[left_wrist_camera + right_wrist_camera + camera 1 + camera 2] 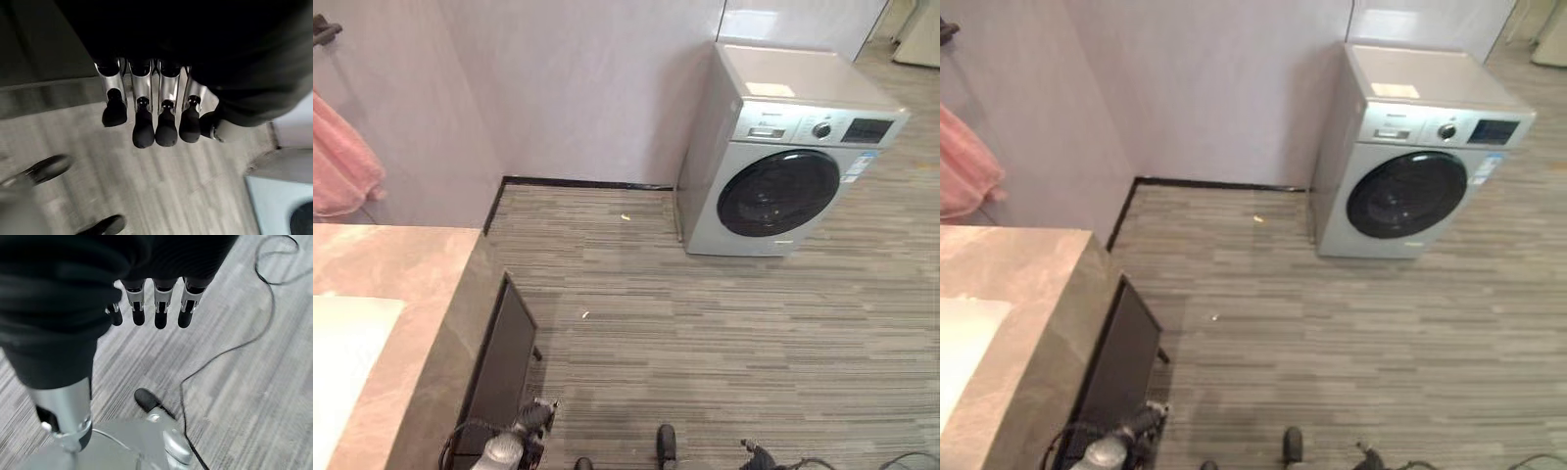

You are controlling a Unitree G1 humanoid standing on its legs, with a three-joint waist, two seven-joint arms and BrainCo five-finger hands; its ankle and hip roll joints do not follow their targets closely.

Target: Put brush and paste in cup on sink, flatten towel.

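Grey striped plank floor (724, 343) under pale walls, with a dark skirting strip along the base. Silver front-loading washing machine (783, 157) against the far wall on the right, round dark door facing out. Marble-look counter (401, 284) at the near left, a pale sink basin (342, 362) set into it, a dark cabinet panel (504, 362) angled out from its side. Pink towel (340, 162) high on the left wall, bunched, long axis hanging downward. Left hand (146, 117) low beside the counter, over bare floor, fingers curled and nearly closed, nothing held. Right hand (156, 308) likewise hanging over the floor, fingers straight, empty.
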